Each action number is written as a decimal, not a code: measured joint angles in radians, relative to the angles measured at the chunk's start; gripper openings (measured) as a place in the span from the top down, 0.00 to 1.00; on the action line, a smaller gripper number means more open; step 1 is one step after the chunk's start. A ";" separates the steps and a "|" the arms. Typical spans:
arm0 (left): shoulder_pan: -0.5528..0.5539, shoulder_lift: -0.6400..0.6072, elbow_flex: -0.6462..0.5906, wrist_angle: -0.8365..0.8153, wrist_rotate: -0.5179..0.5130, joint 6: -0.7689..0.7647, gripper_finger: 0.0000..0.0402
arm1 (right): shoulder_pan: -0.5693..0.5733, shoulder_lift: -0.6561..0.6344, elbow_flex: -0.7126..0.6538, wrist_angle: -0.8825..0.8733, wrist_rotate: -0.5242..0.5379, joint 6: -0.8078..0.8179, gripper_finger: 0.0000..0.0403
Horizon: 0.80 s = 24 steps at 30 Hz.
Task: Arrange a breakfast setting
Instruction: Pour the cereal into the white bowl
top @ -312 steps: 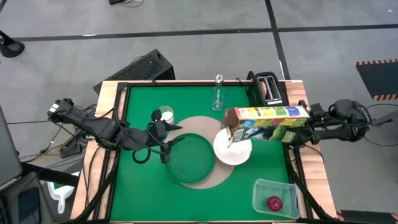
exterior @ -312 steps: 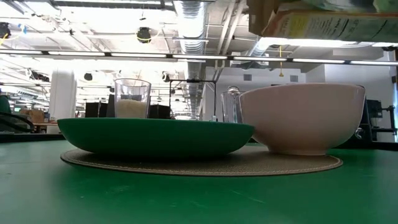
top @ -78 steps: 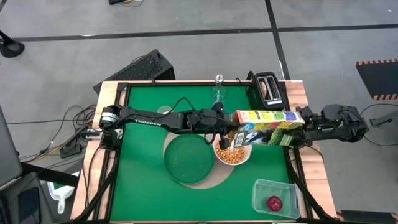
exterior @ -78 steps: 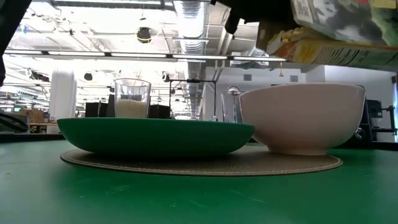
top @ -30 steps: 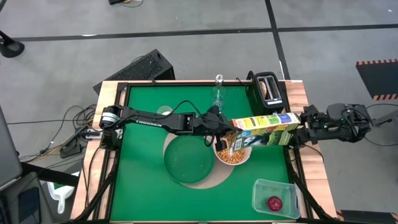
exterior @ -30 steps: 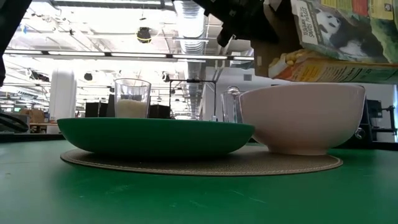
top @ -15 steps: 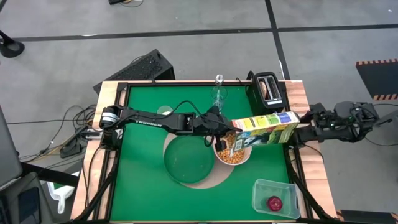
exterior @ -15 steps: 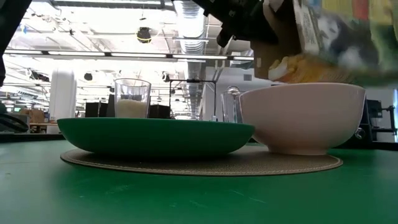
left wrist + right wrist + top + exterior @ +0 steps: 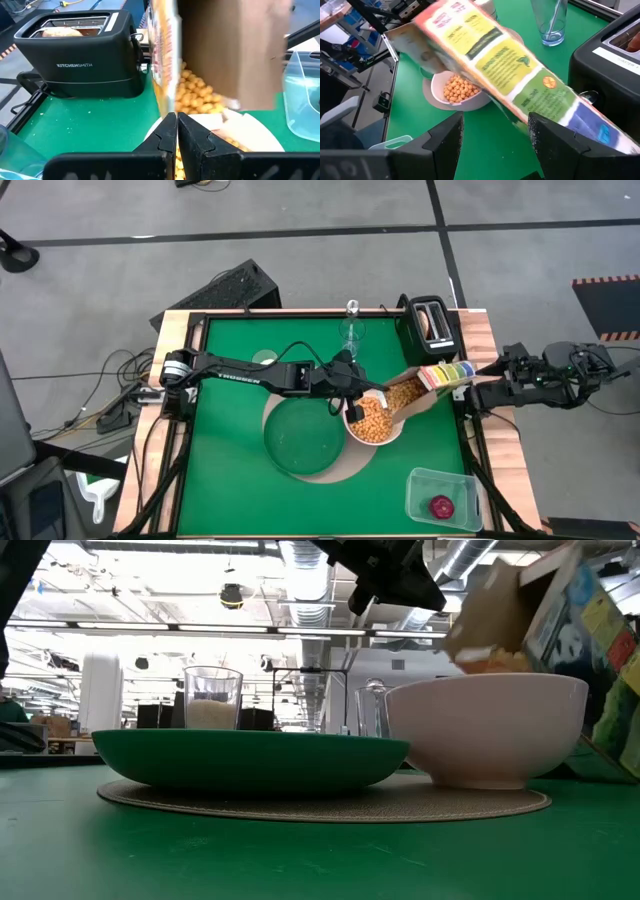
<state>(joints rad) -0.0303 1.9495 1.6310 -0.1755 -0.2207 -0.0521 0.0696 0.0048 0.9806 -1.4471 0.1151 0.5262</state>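
While the right gripper [image 9: 495,137] clamps the base end of the green-and-yellow cardboard cereal box [image 9: 432,385], the carton is tipped back with its open mouth raised, resting on or just over the rim of the white ceramic bowl [image 9: 372,421]; judged, this tilt serves to stop the pour. Golden round cereal pieces [image 9: 372,418] fill the bowl and lie along the carton's inner wall. Fully closed and holding nothing, the left gripper [image 9: 177,135] hovers just above the bowl's near rim, possibly to steady it. Beside that gripper, the dark green round plate [image 9: 304,436] lies empty on the round tan woven mat [image 9: 340,470]. Beyond the box stands the black toaster [image 9: 80,55], toast inside.
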 joint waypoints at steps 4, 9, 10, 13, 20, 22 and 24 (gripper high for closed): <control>0.000 0.000 0.000 0.008 0.015 -0.001 1.00 | 0.000 0.000 0.000 0.000 0.000 0.000 0.38; 0.000 0.000 0.000 0.009 0.018 -0.005 1.00 | 0.000 0.000 -0.001 0.002 0.002 -0.001 0.38; 0.000 0.000 0.000 0.009 0.019 -0.008 1.00 | 0.000 0.000 -0.001 0.005 0.002 -0.003 0.38; 0.001 0.000 0.000 0.009 0.019 -0.009 1.00 | 0.000 0.000 -0.001 0.008 0.002 -0.003 0.38; 0.002 0.000 0.000 0.009 0.022 -0.001 0.97 | 0.000 0.000 -0.001 0.011 0.003 -0.003 0.38; 0.002 0.000 0.000 0.009 0.022 0.006 0.93 | 0.000 0.000 -0.001 0.011 0.003 -0.003 0.38; 0.002 0.000 0.000 0.012 0.023 0.007 0.87 | 0.000 0.000 -0.001 0.011 0.003 -0.003 0.38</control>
<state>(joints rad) -0.0280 1.9495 1.6310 -0.1636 -0.1974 -0.0450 0.0696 0.0048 0.9795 -1.4364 0.1177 0.5228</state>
